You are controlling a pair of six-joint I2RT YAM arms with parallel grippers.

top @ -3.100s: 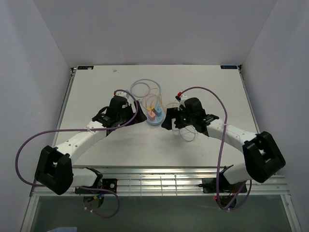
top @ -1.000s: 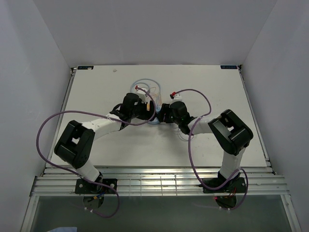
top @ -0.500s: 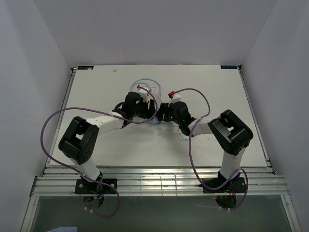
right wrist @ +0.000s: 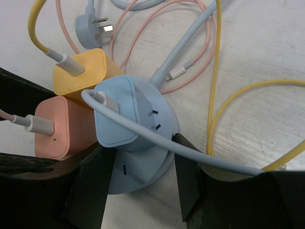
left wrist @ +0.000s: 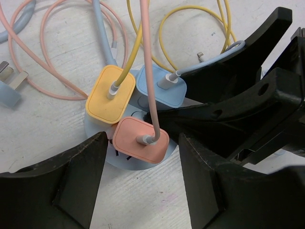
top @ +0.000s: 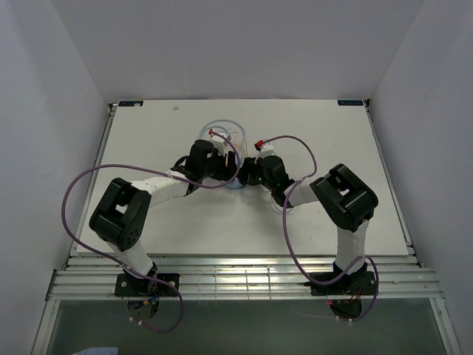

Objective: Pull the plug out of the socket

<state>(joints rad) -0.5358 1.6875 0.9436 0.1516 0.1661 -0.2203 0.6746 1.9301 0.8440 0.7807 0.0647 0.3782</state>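
Note:
The socket (right wrist: 138, 167) is a round light-blue puck lying on the table. Three square plugs stand in it: yellow (right wrist: 81, 71), pale blue (right wrist: 119, 112) and pink (right wrist: 59, 126), each with a cord of its own colour. My right gripper (right wrist: 143, 152) is low on the puck, one finger between the pink and pale-blue plugs, the other on the far side of the pale-blue plug. My left gripper (left wrist: 143, 139) is open and straddles the pink plug (left wrist: 140, 139), with a narrow gap at each finger. In the top view both grippers, left (top: 222, 168) and right (top: 251, 174), meet over the socket and hide it.
Loose yellow, pink and blue charging cords (left wrist: 190, 28) loop over the table behind the socket. The socket's own pale-blue cord ends in a grey wall plug (right wrist: 93, 31) lying flat. The two grippers' fingers almost touch each other. White walls stand on three sides.
Both arms have come in from the sides to the socket. Over the last second the left jaws narrowed round the pink plug and the right jaws narrowed round the pale-blue plug.

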